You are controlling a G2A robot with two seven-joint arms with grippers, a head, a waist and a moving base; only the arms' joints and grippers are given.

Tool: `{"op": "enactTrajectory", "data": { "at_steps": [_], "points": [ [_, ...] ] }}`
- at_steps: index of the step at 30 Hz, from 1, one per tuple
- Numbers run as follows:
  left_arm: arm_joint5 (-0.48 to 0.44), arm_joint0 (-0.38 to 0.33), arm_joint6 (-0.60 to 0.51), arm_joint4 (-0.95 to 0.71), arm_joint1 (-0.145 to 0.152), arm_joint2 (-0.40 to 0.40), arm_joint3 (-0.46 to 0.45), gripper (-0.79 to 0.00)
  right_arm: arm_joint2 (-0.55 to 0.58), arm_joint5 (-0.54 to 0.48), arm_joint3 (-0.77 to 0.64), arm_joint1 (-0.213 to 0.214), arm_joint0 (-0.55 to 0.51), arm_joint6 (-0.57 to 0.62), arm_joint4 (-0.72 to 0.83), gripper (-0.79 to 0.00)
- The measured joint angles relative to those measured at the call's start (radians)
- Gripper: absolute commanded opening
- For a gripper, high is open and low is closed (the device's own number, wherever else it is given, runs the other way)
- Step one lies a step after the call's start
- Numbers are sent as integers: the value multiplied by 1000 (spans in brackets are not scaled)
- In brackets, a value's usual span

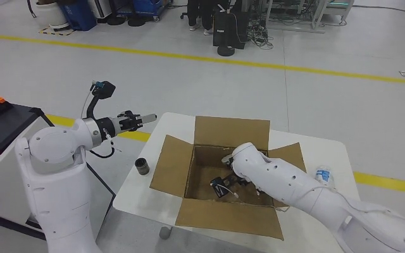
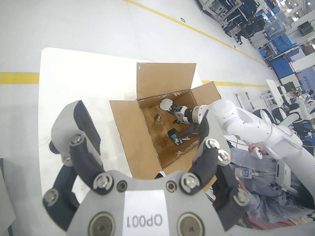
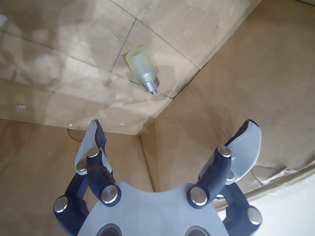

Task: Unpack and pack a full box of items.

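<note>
The right gripper (image 3: 174, 128), wide open and empty, hangs inside the cardboard box (image 3: 258, 62). To lift the small pale cylinder (image 3: 142, 68) cleanly, it should likely close across the body, not the metal tip. The cylinder rests on the box floor ahead of the gripper, apart from it.

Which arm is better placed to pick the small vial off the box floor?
Right. The right gripper, open, is down inside the cardboard box, pointed at the vial lying on the floor ahead. The left gripper, also open, is held outside the box, to its side.
</note>
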Motion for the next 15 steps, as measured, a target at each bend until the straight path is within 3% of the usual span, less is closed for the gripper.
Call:
{"op": "enactTrajectory", "data": {
  "at_steps": [7, 15],
  "points": [
    [0, 0, 0, 0, 0, 0, 0, 0, 0, 0, -45, 12, -6, -90, -144, 0],
    [0, 0, 0, 0, 0, 0, 0, 0, 0, 0, -11, 32, -3, -451, -414, 0]
  ]
}}
